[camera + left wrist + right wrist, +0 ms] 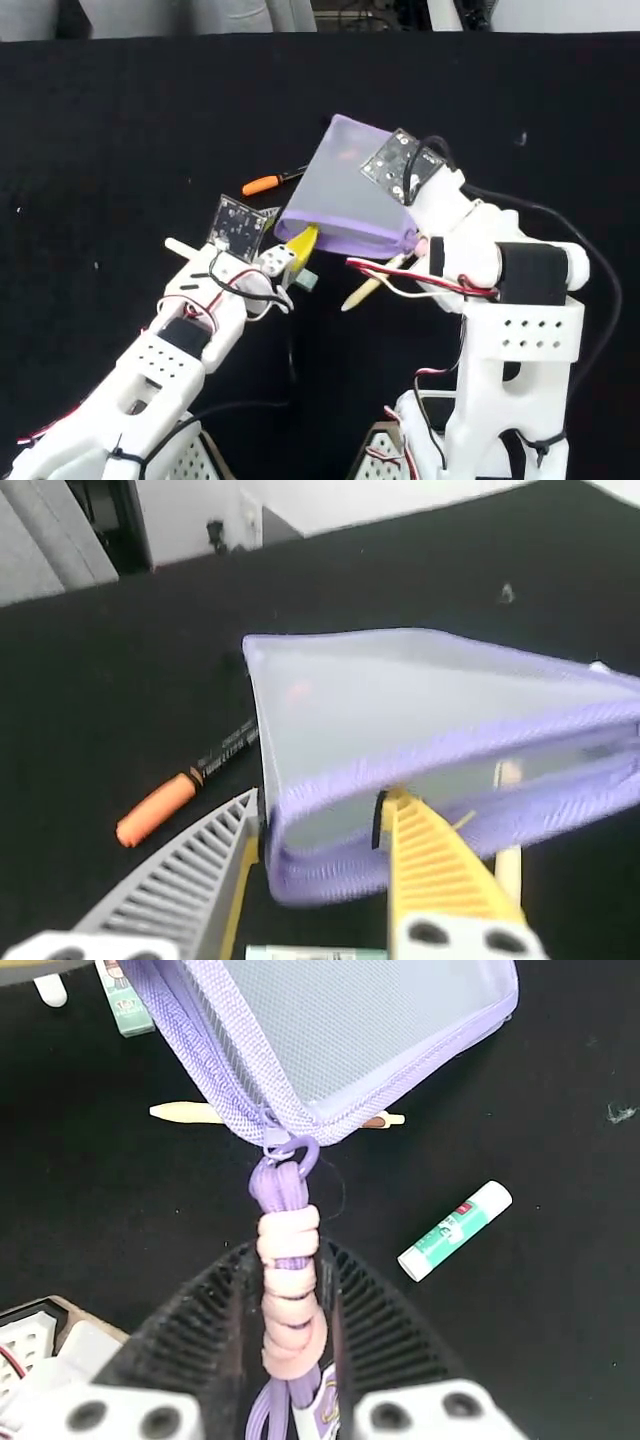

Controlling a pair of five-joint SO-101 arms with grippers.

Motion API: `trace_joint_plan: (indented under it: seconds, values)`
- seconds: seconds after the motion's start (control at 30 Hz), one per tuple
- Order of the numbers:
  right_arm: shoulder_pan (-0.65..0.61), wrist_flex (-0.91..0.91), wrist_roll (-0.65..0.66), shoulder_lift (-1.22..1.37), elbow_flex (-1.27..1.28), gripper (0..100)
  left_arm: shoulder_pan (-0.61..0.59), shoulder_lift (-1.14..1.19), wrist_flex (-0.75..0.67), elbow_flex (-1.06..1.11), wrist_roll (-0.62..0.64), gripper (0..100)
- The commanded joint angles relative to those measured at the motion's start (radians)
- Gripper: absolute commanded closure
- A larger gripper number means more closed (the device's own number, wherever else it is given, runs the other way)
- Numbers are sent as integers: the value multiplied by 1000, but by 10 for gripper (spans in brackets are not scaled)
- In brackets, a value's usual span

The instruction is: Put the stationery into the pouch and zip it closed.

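The purple pouch (340,190) is held tilted above the middle of the black table. My left gripper (320,805) is part open at its near corner, with the grey finger (200,865) on one side and the yellow finger (430,865) at the rim. In the high view the left gripper (295,245) sits at the pouch's left end. At the other end, my right gripper (288,1255) is shut on the purple zipper cord with its pink coil (288,1290). An orange marker (262,184) lies just left of the pouch, and a cream pen (180,1112) pokes out from under it.
A green-and-white glue stick (455,1230) lies on the table beside the pouch. A small teal item (305,281) rests near the left gripper. The cream pen (365,290) sticks out between the two arms. The far edge of the table (120,100) is bare.
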Motion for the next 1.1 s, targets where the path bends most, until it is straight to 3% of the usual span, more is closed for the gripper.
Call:
trace_joint_plan:
  seconds: [0.0, 0.33, 0.47, 0.63, 1.07]
  values:
    - [2, 26, 8, -53, -54, 988, 8, 80, -57, -44, 11, 797]
    - [2, 26, 48, -140, -33, 988, -1, 419, -58, -254, 9, 802]
    - [2, 18, 49, -140, 15, 988, 2, 427, -58, -300, 15, 813]
    - [8, 18, 49, -147, 33, 988, 10, 431, -58, -340, 11, 969]
    - [2, -31, -6, -139, 35, 971, -1, 427, -51, -348, 12, 971]
